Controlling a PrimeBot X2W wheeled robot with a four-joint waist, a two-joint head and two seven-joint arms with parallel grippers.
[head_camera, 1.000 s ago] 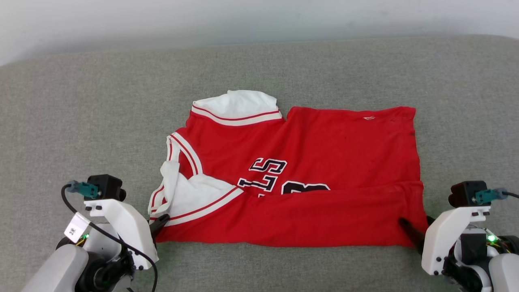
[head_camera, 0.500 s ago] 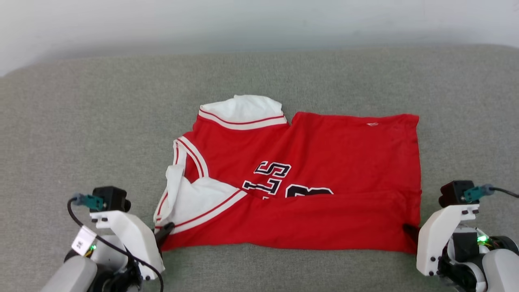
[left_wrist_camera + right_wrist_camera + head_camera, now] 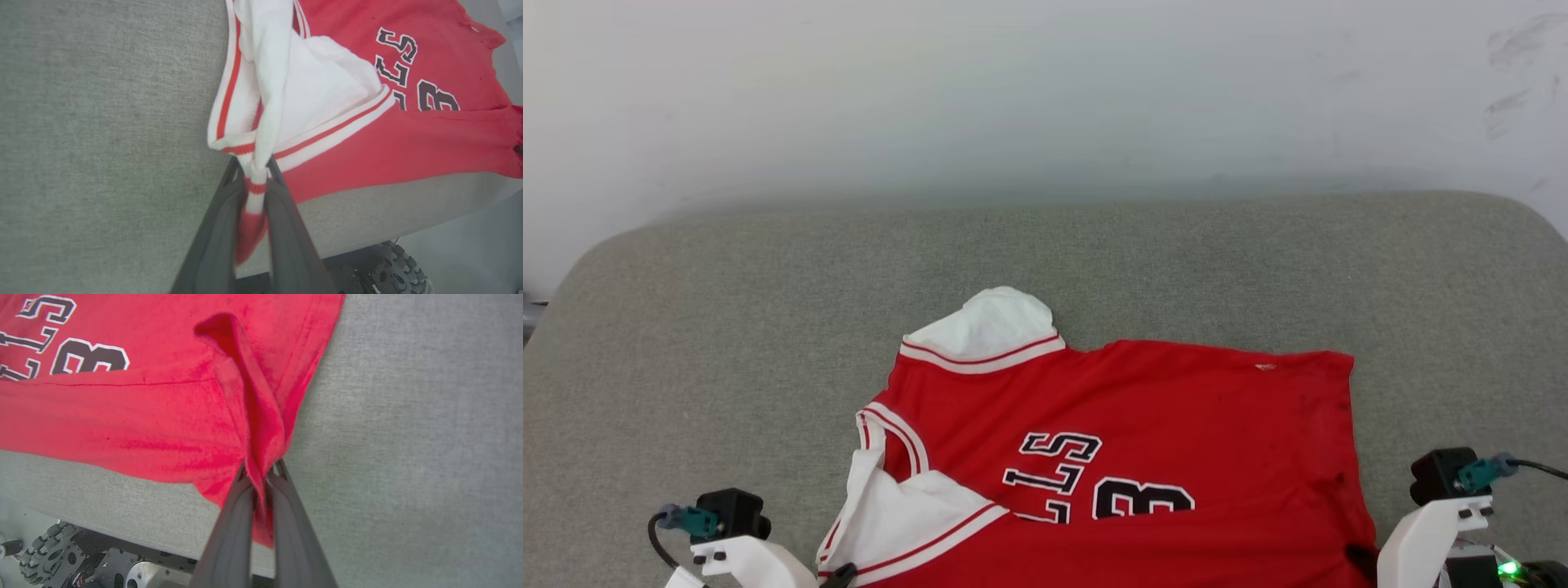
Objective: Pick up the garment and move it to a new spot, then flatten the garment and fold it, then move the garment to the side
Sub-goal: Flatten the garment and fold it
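Observation:
The garment [image 3: 1143, 441], a red jersey with white sleeves and black-and-white lettering, lies partly folded on the grey cushion, its near strip turned over the front. My left gripper [image 3: 256, 171] is shut on the garment's striped sleeve trim [image 3: 253, 192] at the near left corner. At the near right corner, my right gripper [image 3: 259, 469] is shut on a pinched fold of red cloth [image 3: 261, 428]. In the head view the left gripper [image 3: 837, 574] and right gripper [image 3: 1360, 559] sit at the bottom edge, mostly cut off.
The grey cushion [image 3: 727, 327] extends far back to a pale wall [image 3: 1045, 98]. Its near edge runs just below the garment [image 3: 367, 212], with the robot's wheeled base [image 3: 49, 551] beneath it.
The right gripper has shut on the garment's near right corner. The head camera has tilted up, so the garment sits lower in view. The left grip is unchanged.

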